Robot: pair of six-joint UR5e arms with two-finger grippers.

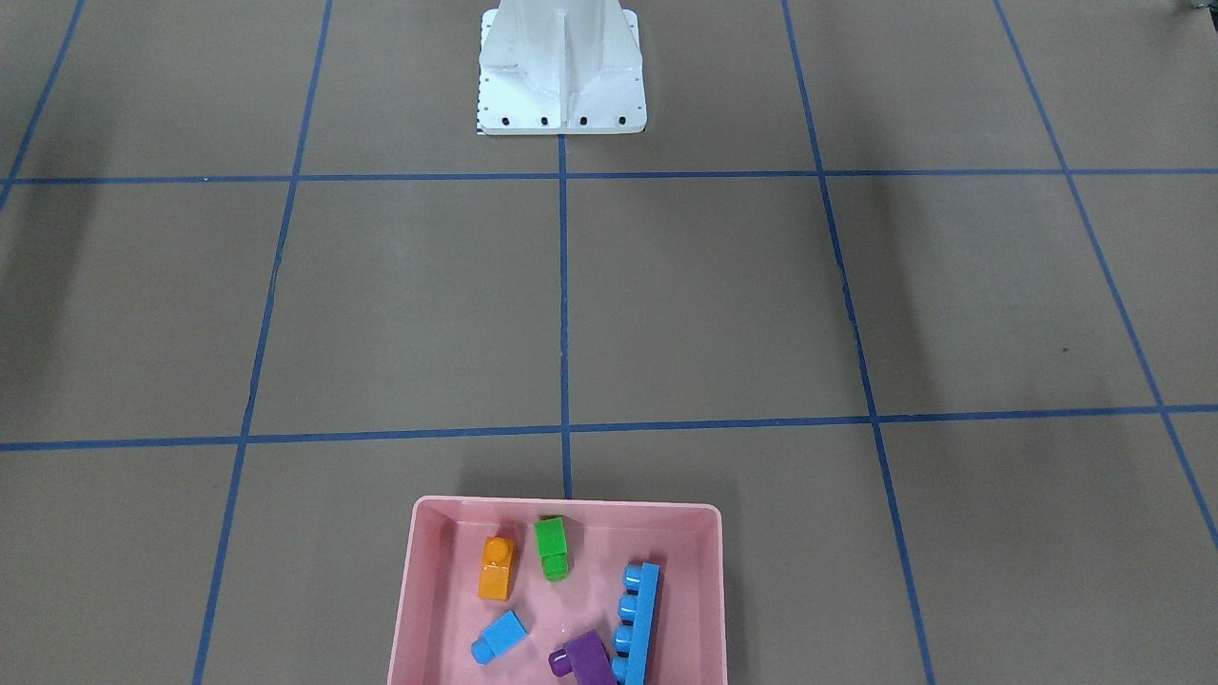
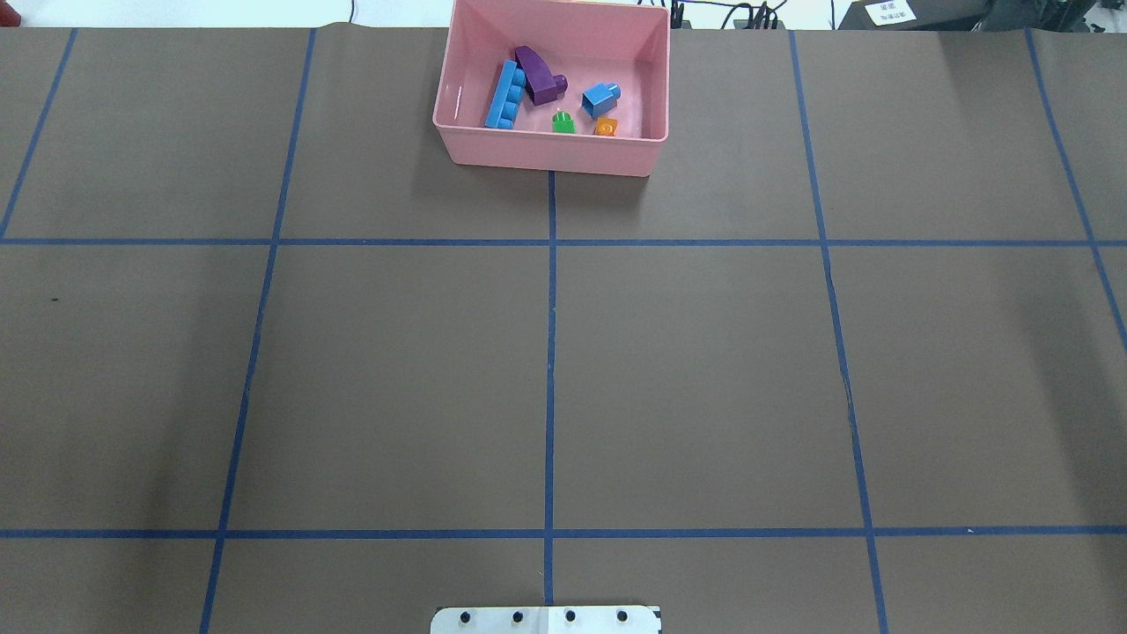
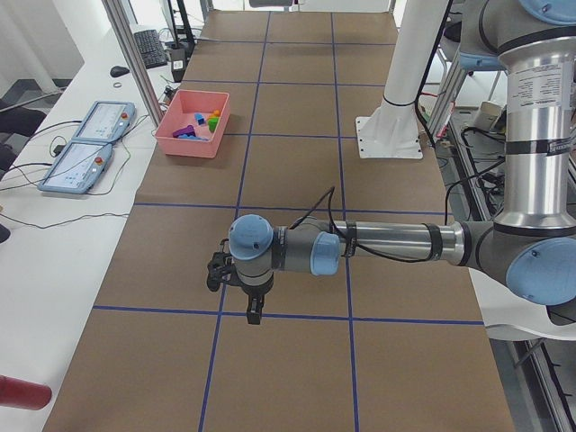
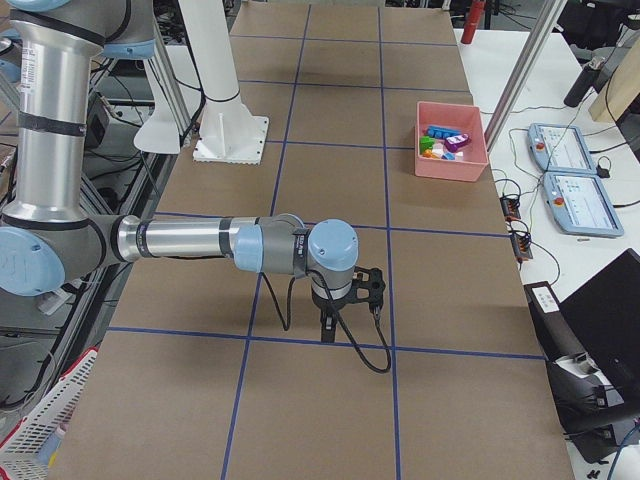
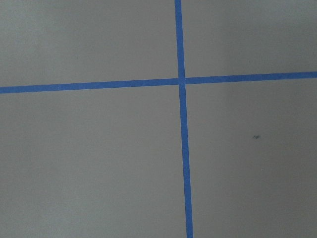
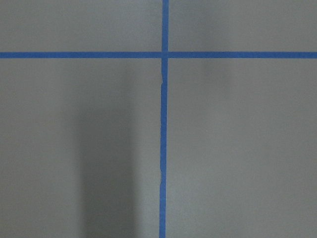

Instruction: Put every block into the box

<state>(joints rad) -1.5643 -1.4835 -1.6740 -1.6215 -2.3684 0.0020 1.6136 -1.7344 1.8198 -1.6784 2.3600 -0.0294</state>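
The pink box (image 1: 566, 505) sits at the table's far edge from the robot, also seen in the overhead view (image 2: 550, 155). Inside lie all the blocks: orange (image 1: 497, 568), green (image 1: 552, 547), small blue (image 1: 500, 637), purple (image 1: 582, 656) and long blue (image 1: 638, 623). My left gripper (image 3: 253, 311) hangs over bare table far from the box (image 3: 184, 144), fingers pointing down; whether it is open or shut I cannot tell. My right gripper (image 4: 328, 326) hangs likewise, well short of the box (image 4: 450, 166); its state I cannot tell. Both wrist views show only tabletop.
The white robot base (image 1: 561, 71) stands at the table's robot side. Blue tape lines (image 2: 550, 352) grid the brown tabletop. Two control pendants (image 3: 90, 135) lie on the side bench beside the box. A white basket (image 4: 40, 420) sits off the table.
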